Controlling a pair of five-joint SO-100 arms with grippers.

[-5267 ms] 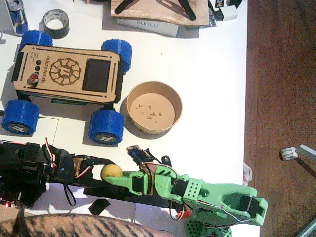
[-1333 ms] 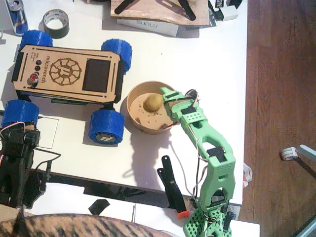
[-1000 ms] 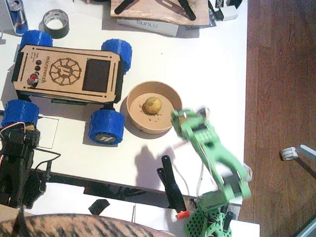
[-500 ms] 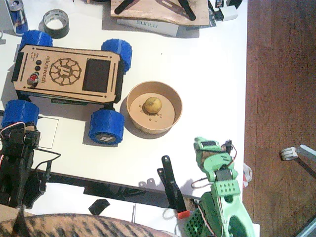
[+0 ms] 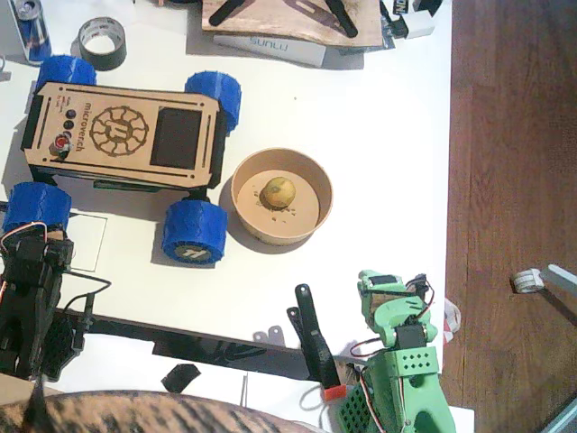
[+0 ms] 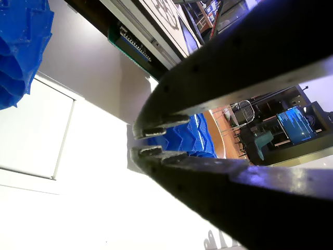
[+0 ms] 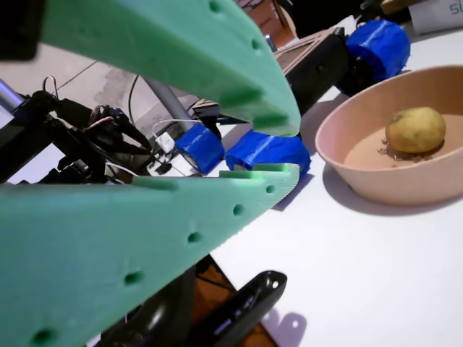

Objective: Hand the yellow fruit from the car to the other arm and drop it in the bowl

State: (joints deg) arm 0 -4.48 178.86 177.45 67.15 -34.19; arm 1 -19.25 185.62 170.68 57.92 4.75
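Fixed view: my green arm point(image 5: 401, 361) has swung back from the bowl point(image 5: 281, 197) to the near edge of the worktop point(image 5: 379, 135) and is almost at rest now, barely shifted in the last half second. The fruit point(image 5: 279, 190) lies in the bowl, so I judge the drop done and this a retreat. My right pincer point(image 5: 389, 285) is well apart from the bowl, with nothing in it. The black left arm point(image 5: 32, 298) rests by the car point(image 5: 126, 135).

A wrist view, black one: the left pincer point(image 6: 148, 141) is nearly together, only a sliver between the tips, empty, with a blue wheel point(image 6: 21, 47) close by.

A wrist view, green one: my jaws stand slightly apart, holding nothing. The fruit sits in the bowl ahead and to the right, bare worktop between us.
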